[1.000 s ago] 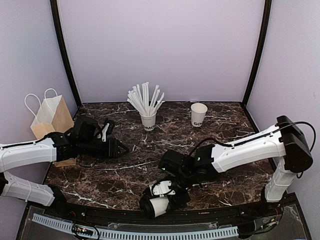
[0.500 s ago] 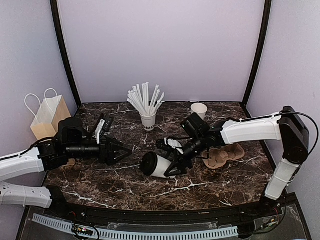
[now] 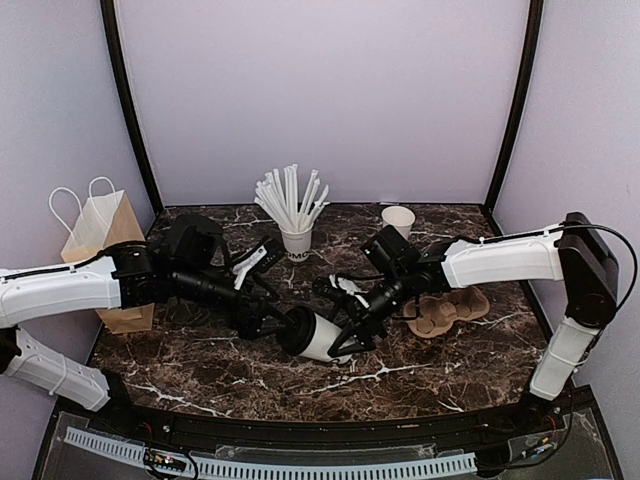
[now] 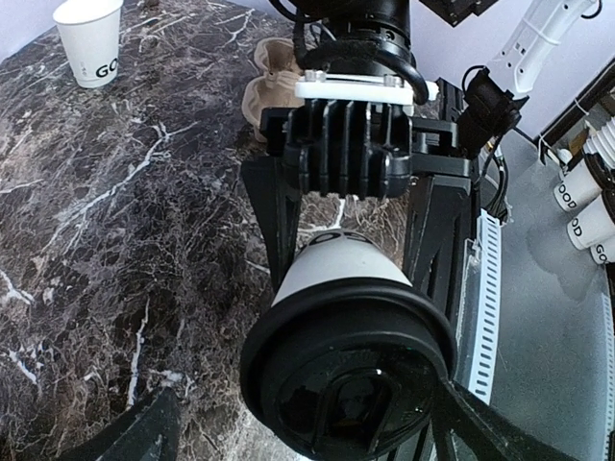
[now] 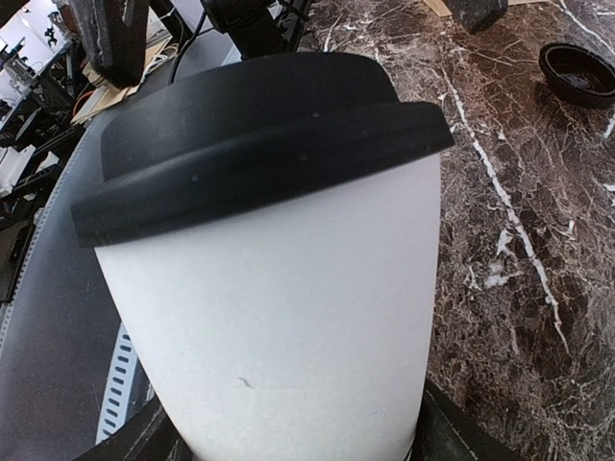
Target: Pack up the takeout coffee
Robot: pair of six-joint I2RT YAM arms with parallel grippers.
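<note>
The takeout coffee (image 3: 322, 337) is a white cup with a black lid (image 3: 294, 329). It is held on its side above the table's middle, lid pointing left. My right gripper (image 3: 345, 330) is shut on the cup's white body (image 5: 288, 317), with the lid (image 5: 250, 134) at the far end of that view. My left gripper (image 3: 268, 320) is open right at the lid. In the left wrist view (image 4: 307, 423) the lid (image 4: 346, 365) sits between its spread fingers (image 4: 135, 432). The right-hand finger is close to the rim and the left-hand one stands apart.
A brown paper bag (image 3: 100, 240) stands at the table's left edge. A cup of straws (image 3: 296, 240) and a plain white cup (image 3: 398, 228) stand at the back. A pulp cup carrier (image 3: 445, 308) lies under my right arm. A black round lid (image 5: 579, 72) lies on the table.
My right gripper lifted the coffee from the near edge to mid-table, then held almost still. My left gripper moved right until its open fingers reached the lid.
</note>
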